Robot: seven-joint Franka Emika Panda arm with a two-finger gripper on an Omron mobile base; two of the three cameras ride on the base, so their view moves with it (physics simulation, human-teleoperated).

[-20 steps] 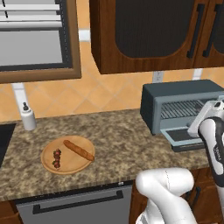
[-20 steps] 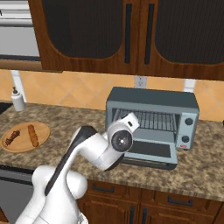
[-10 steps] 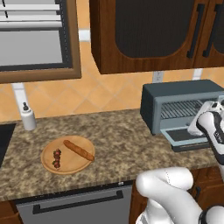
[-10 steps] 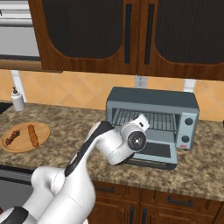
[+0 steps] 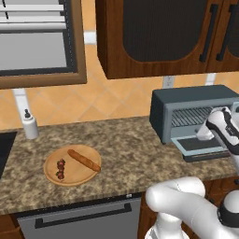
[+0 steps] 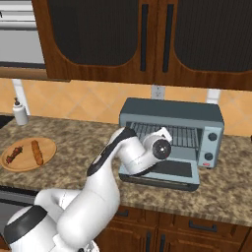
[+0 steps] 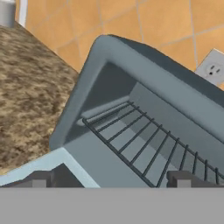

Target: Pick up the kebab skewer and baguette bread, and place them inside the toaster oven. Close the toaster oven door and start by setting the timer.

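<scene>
- no readable writing is seen
- the baguette bread [image 5: 84, 160] is laid diagonally on the round wooden board [image 5: 51, 173], its long axis running from back-left to front-right, beside the kebab skewer [image 5: 60, 169]
- the toaster oven [image 6: 172, 129] is seen with its door [image 6: 170, 172] folded down and only the wire rack [image 7: 144, 144] inside
- the gripper [image 7: 109, 180] is held wide open, empty, before the oven mouth

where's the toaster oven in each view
Left base view: the toaster oven stands at the right, on the counter under the cabinets.
Right base view: it sits right of centre, behind the arm.
Hand view: its open front and wire rack are close up.
Shared landmark: the wall outlet just behind it.
</scene>
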